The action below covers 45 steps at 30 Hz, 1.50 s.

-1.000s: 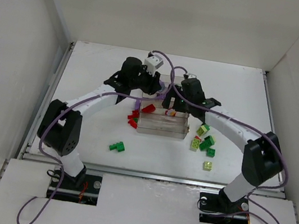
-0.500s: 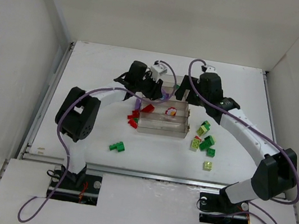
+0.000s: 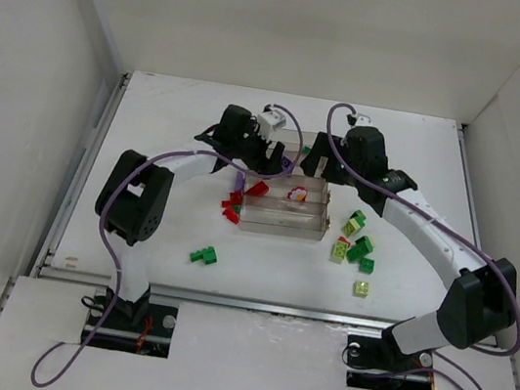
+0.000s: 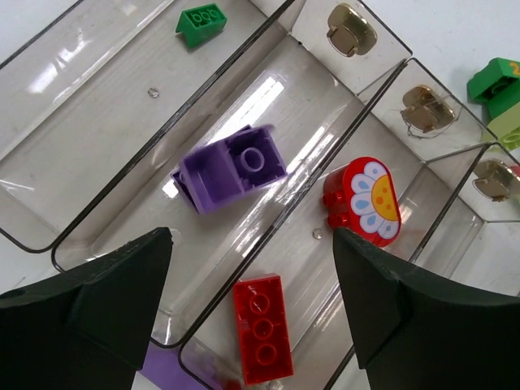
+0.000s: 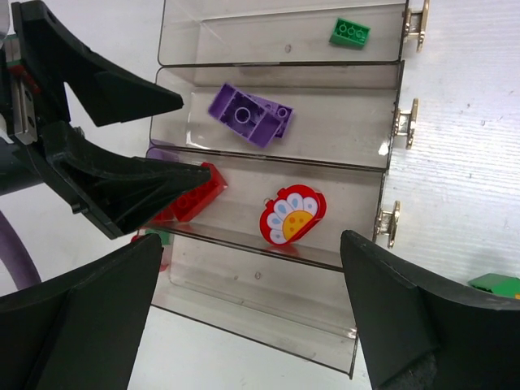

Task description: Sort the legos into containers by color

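Note:
The clear tray (image 3: 280, 226) of four long containers sits mid-table. My left gripper (image 4: 252, 240) hangs open over its left end, nothing between the fingers. Below it a purple brick (image 4: 231, 166) lies in the second container. A red brick (image 4: 262, 327) and a red flower piece (image 4: 363, 201) lie in the third, and a green brick (image 4: 201, 23) in the far one. My right gripper (image 5: 252, 244) is open above the tray's (image 5: 268, 284) far side, empty. The left gripper's fingers (image 5: 122, 191) reach in from the left. In the overhead view both grippers (image 3: 271, 157) (image 3: 330, 162) hover at the tray's far side.
Loose legos lie on the table around the tray: red ones (image 3: 232, 207) at its left end, a dark green pair (image 3: 204, 255) in front left, a lime and green cluster (image 3: 355, 244) to the right, and one lime brick (image 3: 362, 288) nearer. White walls enclose the table.
My left gripper's jaws have opened and let go of the purple brick, which now lies in the second container. My left gripper came down toward the tray and my right one rose, then both slowed almost to a stop.

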Available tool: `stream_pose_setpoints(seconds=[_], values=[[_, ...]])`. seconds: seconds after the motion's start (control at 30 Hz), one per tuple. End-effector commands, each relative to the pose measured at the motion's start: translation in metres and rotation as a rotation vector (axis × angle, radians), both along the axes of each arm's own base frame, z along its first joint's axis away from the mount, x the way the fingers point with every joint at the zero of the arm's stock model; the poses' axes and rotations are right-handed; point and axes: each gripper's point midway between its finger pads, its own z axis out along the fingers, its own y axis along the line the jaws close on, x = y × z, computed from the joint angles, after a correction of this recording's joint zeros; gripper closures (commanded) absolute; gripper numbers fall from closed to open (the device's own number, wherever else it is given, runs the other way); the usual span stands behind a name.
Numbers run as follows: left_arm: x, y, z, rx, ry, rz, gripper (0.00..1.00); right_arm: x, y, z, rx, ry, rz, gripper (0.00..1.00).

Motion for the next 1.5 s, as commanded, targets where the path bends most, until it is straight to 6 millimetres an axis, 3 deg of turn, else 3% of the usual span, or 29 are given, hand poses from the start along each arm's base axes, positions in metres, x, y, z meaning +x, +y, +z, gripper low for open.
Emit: stream_pose_setpoints(seconds=[0.0, 0.07, 0.17, 0.23, 0.27, 0.33, 0.37, 0.4, 0.5, 0.67, 0.8, 1.47], values=[[0.006, -0.005, 0.032, -0.041, -0.06, -0.015, 0.22, 0.006, 0.007, 0.021, 0.033, -0.05, 0.027, 0.04], [0.005, -0.004, 0.038, -0.04, -0.058, -0.015, 0.21, 0.007, 0.007, 0.026, 0.038, -0.06, 0.027, 0.04], [0.003, 0.005, 0.065, -0.033, -0.097, -0.006, 0.21, 0.006, 0.007, 0.034, 0.036, -0.075, 0.032, 0.04], [0.01, 0.028, 0.072, 0.008, -0.119, 0.086, 0.26, 0.005, 0.006, 0.038, 0.041, -0.084, 0.032, 0.04], [0.004, 0.036, 0.065, 0.038, -0.098, 0.113, 0.31, 0.004, 0.005, 0.042, 0.045, -0.092, 0.032, 0.04], [0.005, 0.064, 0.073, 0.065, -0.122, 0.198, 0.4, 0.003, 0.005, 0.04, 0.041, -0.084, 0.032, 0.04], [0.001, 0.08, 0.059, 0.105, -0.104, 0.248, 0.46, 0.002, 0.004, 0.044, 0.045, -0.092, 0.032, 0.04], [-0.002, 0.089, 0.055, 0.118, -0.1, 0.271, 0.6, 0.002, 0.004, 0.044, 0.045, -0.092, 0.032, 0.04], [-0.01, 0.1, 0.045, 0.151, -0.09, 0.276, 0.71, 0.001, 0.003, 0.042, 0.041, -0.084, 0.032, 0.04], [-0.017, 0.1, 0.003, 0.195, 0.034, 0.265, 0.66, 0.001, 0.003, 0.046, 0.035, -0.091, 0.037, 0.04], [-0.018, 0.098, -0.014, 0.203, 0.084, 0.258, 0.61, 0.002, 0.002, 0.054, 0.039, -0.109, 0.029, 0.04], [-0.019, 0.086, -0.057, 0.209, 0.218, 0.25, 0.5, -0.005, -0.016, 0.044, -0.017, -0.106, -0.017, 0.04]])
